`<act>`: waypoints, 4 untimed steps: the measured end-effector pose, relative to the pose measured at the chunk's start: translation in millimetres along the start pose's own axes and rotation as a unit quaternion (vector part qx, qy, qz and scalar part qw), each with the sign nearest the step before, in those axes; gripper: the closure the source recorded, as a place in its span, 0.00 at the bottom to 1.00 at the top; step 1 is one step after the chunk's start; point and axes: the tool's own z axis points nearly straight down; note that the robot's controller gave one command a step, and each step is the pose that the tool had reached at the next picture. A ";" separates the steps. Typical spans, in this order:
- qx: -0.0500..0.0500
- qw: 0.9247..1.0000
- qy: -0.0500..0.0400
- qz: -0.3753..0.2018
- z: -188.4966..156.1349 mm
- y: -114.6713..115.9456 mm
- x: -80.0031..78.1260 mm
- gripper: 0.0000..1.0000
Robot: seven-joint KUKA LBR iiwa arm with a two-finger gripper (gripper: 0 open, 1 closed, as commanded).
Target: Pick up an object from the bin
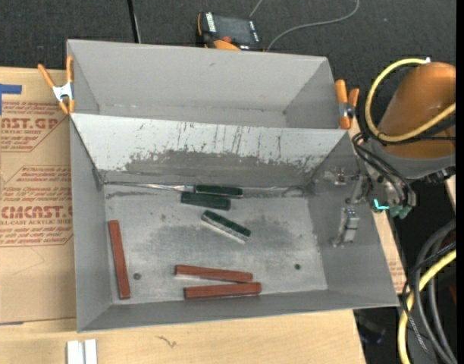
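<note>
A grey metal bin with sloping walls and a flat, scuffed floor stands on a pale wooden counter.

Six narrow bars lie flat on the floor, spread out rather than heaped:
- Dark green bars, two of them, lie together near the foot of the back wall.
- A green and pale bar lies tilted in the middle of the floor, just in front of the dark green ones.
- A red-brown bar lies crosswise near the front wall.
- A second red-brown bar lies just in front of that one, almost parallel to it.
- A third red-brown bar lies lengthwise along the foot of the left wall, well apart from the others.

The right quarter of the floor is bare, and so are all four sloping walls.

The arm reaches in from the right. It carries an orange cover looped with yellow and black cables. Its hand points downward over the right sloping wall, near where that wall meets the floor. The hand is apart from every bar, and the green and pale bar and the two front red-brown bars are the closest to it. Whether the hand is apart or together cannot be told.
</note>
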 end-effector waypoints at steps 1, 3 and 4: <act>-0.001 0.999 -0.002 -0.036 59.2 62.8 -36.5 0.00; 0.001 0.998 -0.004 -0.068 130.6 115.2 -40.5 1.00; 0.001 0.998 -0.004 -0.068 130.7 115.1 -40.4 0.00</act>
